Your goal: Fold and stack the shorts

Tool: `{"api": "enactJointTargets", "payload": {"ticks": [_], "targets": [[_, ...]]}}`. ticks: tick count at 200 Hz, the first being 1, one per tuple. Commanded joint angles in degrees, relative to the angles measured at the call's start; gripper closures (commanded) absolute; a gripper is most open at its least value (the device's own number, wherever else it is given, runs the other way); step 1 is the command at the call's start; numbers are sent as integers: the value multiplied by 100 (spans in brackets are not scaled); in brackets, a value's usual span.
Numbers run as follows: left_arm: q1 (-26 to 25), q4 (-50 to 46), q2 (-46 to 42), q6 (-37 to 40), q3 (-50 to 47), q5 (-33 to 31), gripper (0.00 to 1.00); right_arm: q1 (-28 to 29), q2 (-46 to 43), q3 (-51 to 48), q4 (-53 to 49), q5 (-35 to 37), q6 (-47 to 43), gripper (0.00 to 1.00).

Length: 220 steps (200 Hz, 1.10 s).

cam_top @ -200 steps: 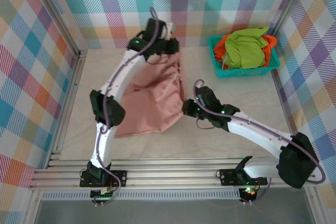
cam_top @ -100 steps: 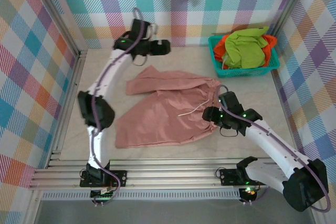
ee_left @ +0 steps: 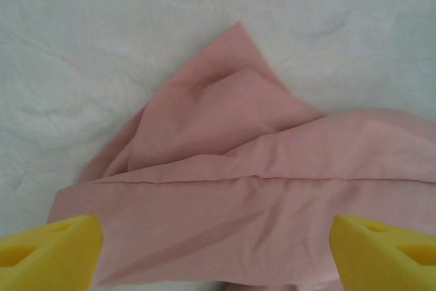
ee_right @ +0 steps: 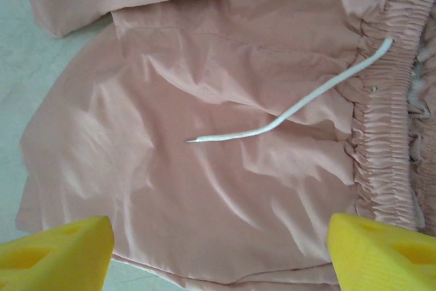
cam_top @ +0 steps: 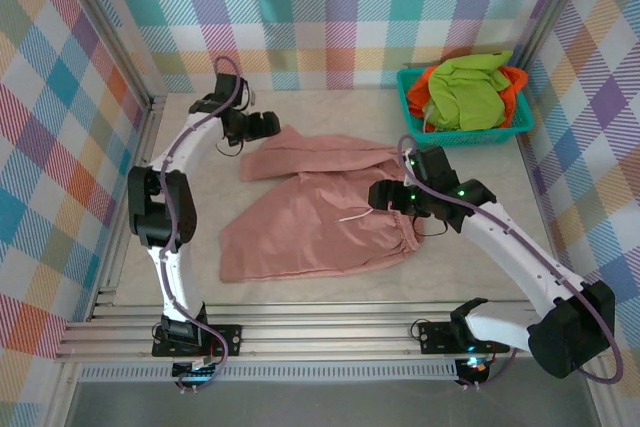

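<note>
The dusty pink shorts (cam_top: pixel 320 212) lie spread on the table, waistband to the right, white drawstring (ee_right: pixel 293 110) loose on top. One leg (ee_left: pixel 225 189) reaches toward the back left. My left gripper (cam_top: pixel 268 126) hovers open at that leg's far end, its yellow fingertips (ee_left: pixel 48 247) wide apart over the pink fabric. Over the waistband side, my right gripper (cam_top: pixel 378 194) is open too, holding nothing, with its fingertips (ee_right: pixel 381 250) far apart above the cloth (ee_right: pixel 204 155). The lime green shorts (cam_top: pixel 466 92) and the orange shorts (cam_top: pixel 424 82) are piled in the basket.
A teal plastic basket (cam_top: pixel 470 133) stands at the back right corner. Checked walls close in the table on the left, back and right. Bare tabletop (cam_top: pixel 480 187) lies between the basket and the pink shorts, and along the near edge.
Both grippers let go of the pink shorts, which dropped from hanging to lying flat. The left arm swung left and down; the right gripper rose slightly over the waistband.
</note>
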Motion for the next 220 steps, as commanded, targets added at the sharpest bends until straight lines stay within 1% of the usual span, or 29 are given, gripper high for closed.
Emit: {"api": "enactJointTargets", "payload": {"ticks": [1, 55, 95, 111, 118, 134, 144, 161, 168, 186, 220], "targets": [[-8, -40, 163, -61, -160, -57, 15, -15, 48, -40, 206, -135, -44, 18], [-8, -48, 646, -33, -215, -453, 20, -15, -5, -280, 257, -146, 61, 18], [-39, -141, 978, -25, -109, -442, 23, -10, 43, -328, 305, -137, 112, 18], [-59, -132, 1045, -25, -100, -411, 28, -15, 65, -334, 316, -155, 111, 18], [-69, -136, 1080, -25, -84, -389, 34, -15, 73, -338, 318, -163, 124, 18], [-95, -134, 1134, -39, -57, -309, 55, -15, 83, -344, 332, -168, 124, 18], [-105, -143, 1147, -55, -39, -268, 71, -15, 87, -353, 340, -172, 123, 18], [-113, -193, 1056, -87, 13, -214, 93, -16, 77, -380, 332, -155, 125, 19], [-114, -204, 968, -87, 23, -222, 99, -15, 62, -388, 324, -146, 123, 19], [-114, -182, 499, -73, 28, -295, 100, -14, 17, -438, 322, -84, 102, 19], [-114, -241, -657, 87, 256, -462, 100, -15, -61, -516, 318, 38, 28, 19]]}}
